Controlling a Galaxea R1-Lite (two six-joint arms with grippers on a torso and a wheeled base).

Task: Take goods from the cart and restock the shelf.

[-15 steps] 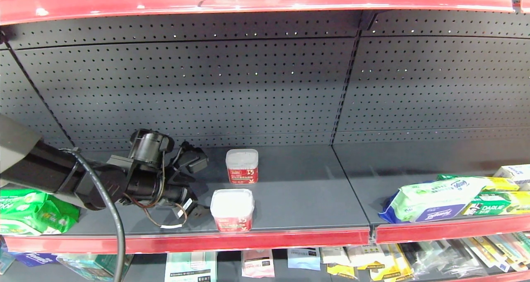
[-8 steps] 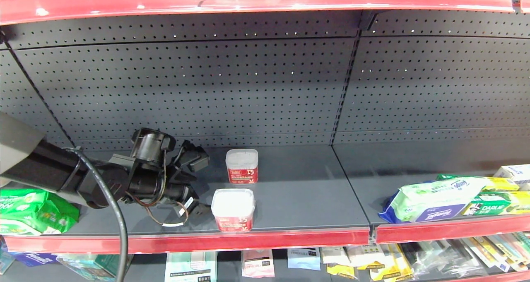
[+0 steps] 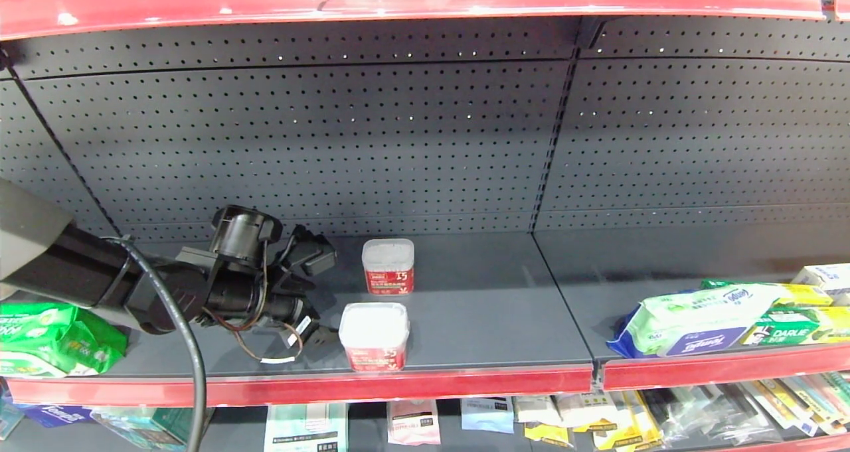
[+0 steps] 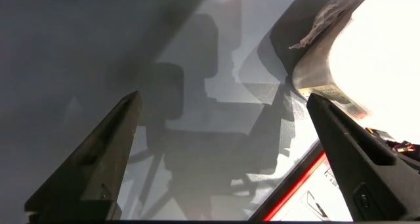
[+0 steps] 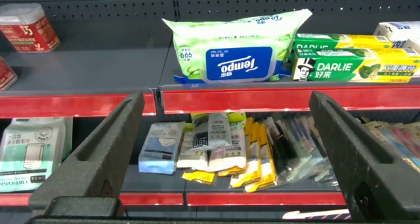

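Note:
Two white tubs with red labels stand on the grey shelf (image 3: 478, 306): one at the back (image 3: 388, 266), one near the front edge (image 3: 373, 336). My left gripper (image 3: 317, 296) lies over the shelf just left of the front tub, open, with nothing between its fingers. In the left wrist view the left gripper (image 4: 223, 158) spans bare shelf, and the front tub (image 4: 374, 46) sits beside one finger. My right gripper (image 5: 226, 158) is open in front of the shelf unit, holding nothing, with the back tub (image 5: 26, 27) far off.
Green packs (image 3: 46, 342) lie at the shelf's left end. A wipes pack (image 3: 697, 319) and toothpaste boxes (image 3: 797, 322) fill the right bay. Small packets (image 3: 584, 412) lie on the lower shelf. A pegboard wall (image 3: 398, 140) backs the shelf, with bare space between the bays.
The left arm has barely moved. Both tubs stay where they were.

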